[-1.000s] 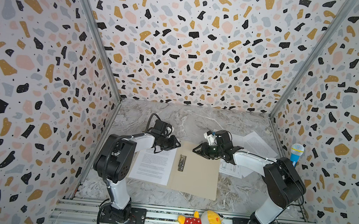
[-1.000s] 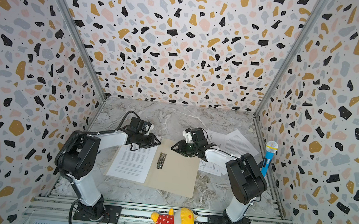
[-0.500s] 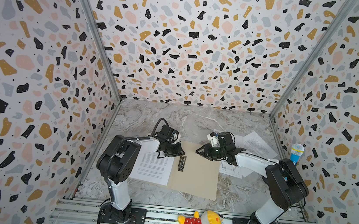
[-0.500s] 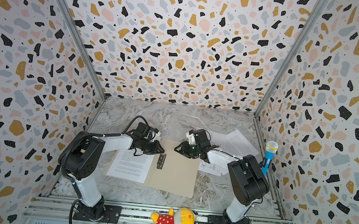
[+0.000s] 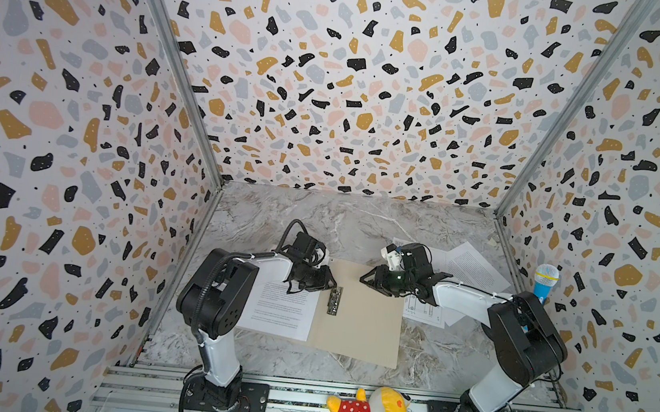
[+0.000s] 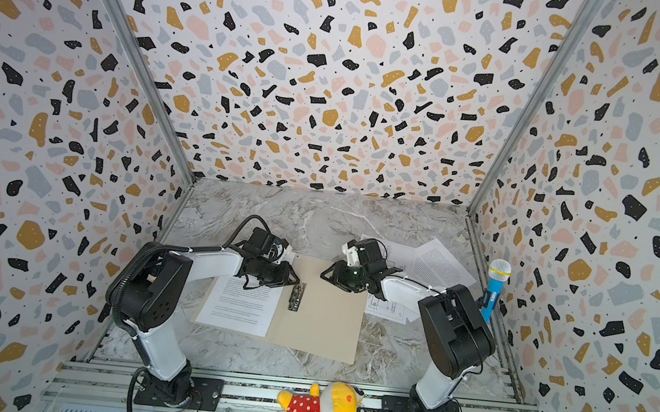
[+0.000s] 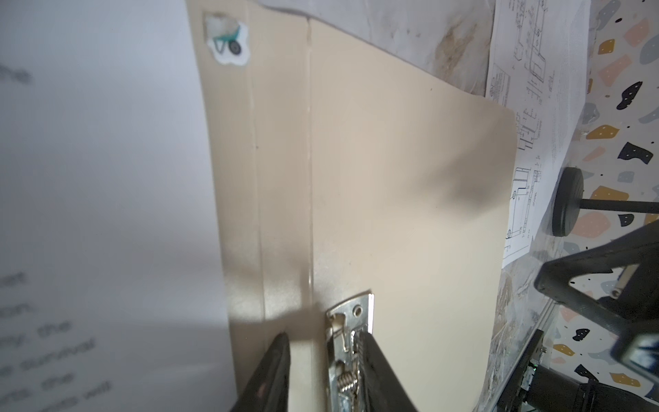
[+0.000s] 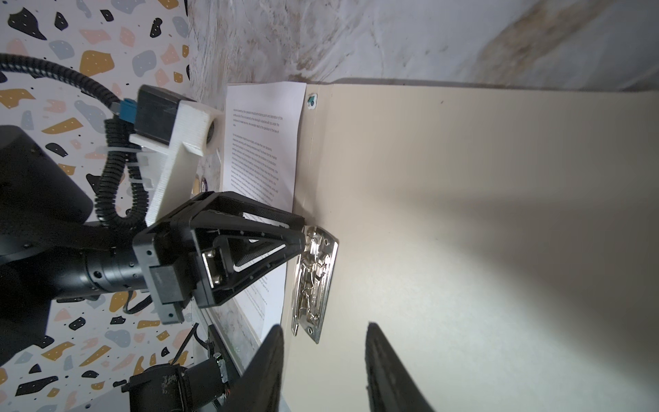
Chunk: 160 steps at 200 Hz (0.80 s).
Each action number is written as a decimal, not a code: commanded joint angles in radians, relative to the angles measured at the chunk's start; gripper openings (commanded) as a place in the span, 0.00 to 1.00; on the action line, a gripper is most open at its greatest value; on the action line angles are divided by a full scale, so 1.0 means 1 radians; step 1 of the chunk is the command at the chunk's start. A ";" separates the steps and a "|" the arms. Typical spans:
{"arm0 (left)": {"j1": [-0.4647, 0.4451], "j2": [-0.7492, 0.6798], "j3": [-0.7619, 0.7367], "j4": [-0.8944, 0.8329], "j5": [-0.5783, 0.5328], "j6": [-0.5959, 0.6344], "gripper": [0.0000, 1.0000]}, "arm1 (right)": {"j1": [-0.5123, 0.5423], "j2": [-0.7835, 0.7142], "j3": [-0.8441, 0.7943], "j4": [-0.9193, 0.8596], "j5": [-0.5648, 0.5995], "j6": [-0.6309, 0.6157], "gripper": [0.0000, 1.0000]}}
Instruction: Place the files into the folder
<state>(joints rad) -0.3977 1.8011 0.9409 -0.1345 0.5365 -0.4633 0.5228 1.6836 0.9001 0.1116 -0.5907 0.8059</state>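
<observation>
Right at the nose of the left gripper (image 7: 321, 339) sits the clip (image 5: 335, 299), the metal fastener on the folder (image 5: 361, 327). The jaws are partly apart and straddle one end of it. One finger is against the metal, the other rests clear on the spine, and nothing is clamped. Across the clip, the right gripper (image 5: 368, 281) hangs over the bare flap with its jaws apart and empty. The folder lies open and flat beneath both tools.

The danger now is a sprung lever on thin card. A finger could skid off and let the clip snap back, I'd say. A pull could also lift the light folder and slide its sheet off, since nothing pins the flap.

The count is three files. One text sheet (image 5: 284, 311) lies on the flap under the left gripper's arm. A drawing sheet (image 5: 421, 313) and a second text sheet (image 5: 476, 268) lie behind the right gripper, off the folder. There is one folder, one clip and two grippers.
</observation>
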 commanded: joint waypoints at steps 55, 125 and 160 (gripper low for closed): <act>-0.014 -0.002 -0.017 0.032 0.033 -0.023 0.18 | -0.009 -0.029 0.009 -0.024 -0.006 -0.010 0.40; -0.015 0.008 -0.023 0.072 0.044 -0.076 0.15 | -0.017 -0.016 0.023 -0.034 -0.012 -0.013 0.40; -0.018 0.004 -0.032 0.059 0.033 -0.069 0.14 | -0.021 -0.015 0.025 -0.035 -0.012 -0.012 0.40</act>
<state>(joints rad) -0.4084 1.8023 0.9264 -0.0864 0.5655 -0.5282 0.5076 1.6836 0.9005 0.1017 -0.5945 0.8043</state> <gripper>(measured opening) 0.142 0.396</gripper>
